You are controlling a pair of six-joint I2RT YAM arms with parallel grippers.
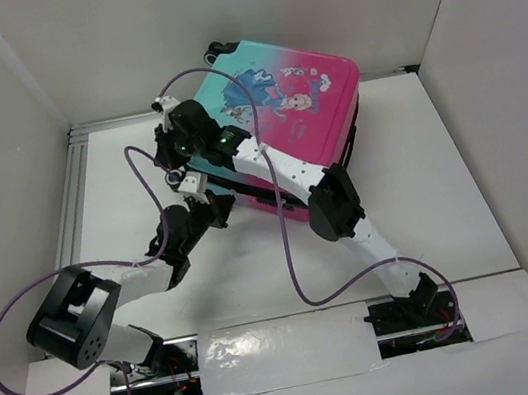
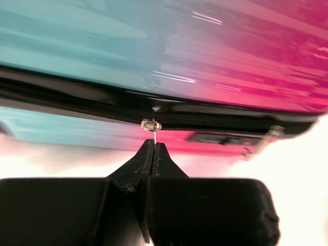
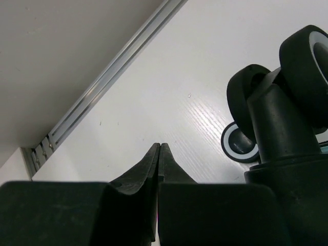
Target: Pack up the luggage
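The luggage [image 1: 310, 78] lies flat and closed at the back of the table, its teal-to-pink shell with cartoon figures facing up. In the left wrist view its shell [image 2: 215, 56] fills the top, with the black zipper band running below it. My left gripper [image 2: 154, 144] is shut on the thin metal zipper pull [image 2: 151, 126] at the suitcase's near side [image 1: 220, 205]. My right gripper [image 3: 159, 146] is shut on nothing and hovers over the white table beside the black wheels [image 3: 302, 72] at the suitcase's left end [image 1: 168, 122].
A second zipper pull [image 2: 264, 141] and a dark lock panel [image 2: 218, 138] sit further right along the zipper. An aluminium rail [image 3: 102, 82] runs along the table's left and back edges. White walls enclose the table [image 1: 424, 181]. Purple cables loop over both arms.
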